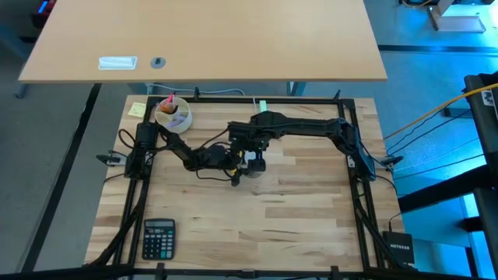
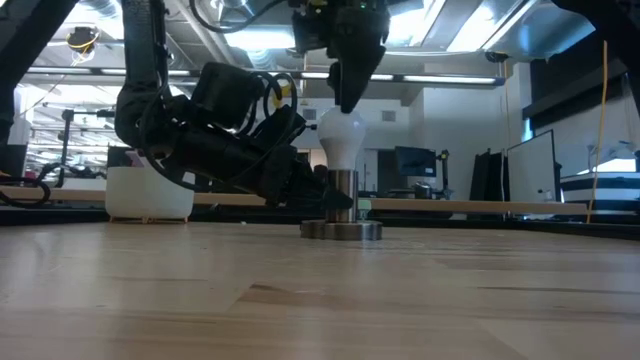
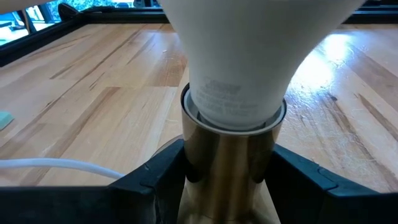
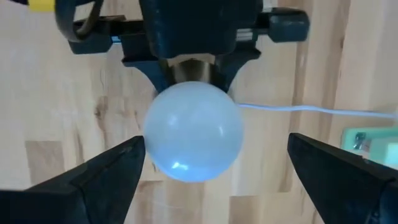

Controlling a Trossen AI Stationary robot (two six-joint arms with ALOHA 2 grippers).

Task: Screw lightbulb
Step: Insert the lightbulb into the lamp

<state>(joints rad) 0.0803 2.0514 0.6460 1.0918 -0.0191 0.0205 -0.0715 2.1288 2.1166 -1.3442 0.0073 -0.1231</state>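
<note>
Lightbulb (image 2: pixel 342 137) sits in the socket (image 2: pixel 342 192), which the left hand (image 3: pixel 227 180) clamps. Right hand (image 4: pixel 205 165) hangs wide above; an off-centre grip could cross-thread it.

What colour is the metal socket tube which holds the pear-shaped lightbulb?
Brassy gold metal socket tube under the white lightbulb, best in the left wrist view.

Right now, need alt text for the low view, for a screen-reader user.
A white lightbulb stands upright in a metal socket on the wooden table. The right end effector hangs just above the bulb's top, and the left end effector grips the socket from the side.
</note>
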